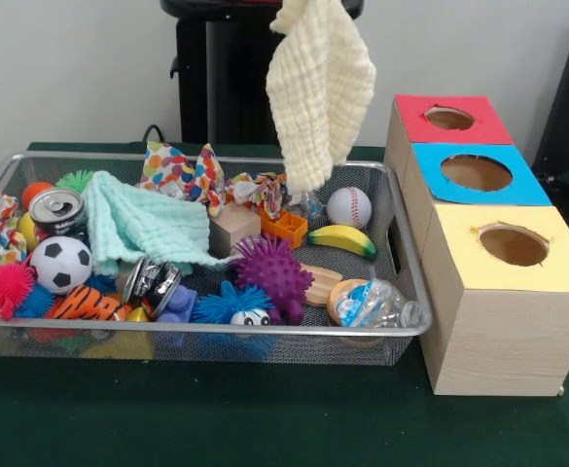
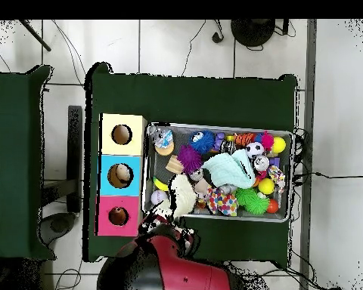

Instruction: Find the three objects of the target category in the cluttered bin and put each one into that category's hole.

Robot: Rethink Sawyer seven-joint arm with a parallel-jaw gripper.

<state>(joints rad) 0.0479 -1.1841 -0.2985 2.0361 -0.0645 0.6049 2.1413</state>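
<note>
A cream cloth hangs in the air over the back right of the wire mesh bin; its top leaves the front view, where my gripper is out of sight. In the overhead view the arm's end is over the bin's corner nearest the boxes, with the cloth below it. The orange tiger plush lies at the bin's front left, at the top right in the overhead view. The tan-brown and purple plushes are hidden. The red-surrounded hole is on the far box, also seen from overhead.
The bin holds a mint cloth, soccer ball, baseball, banana, purple spiky ball, can and wooden block. The blue-surrounded hole and yellow-surrounded hole are beside the red one.
</note>
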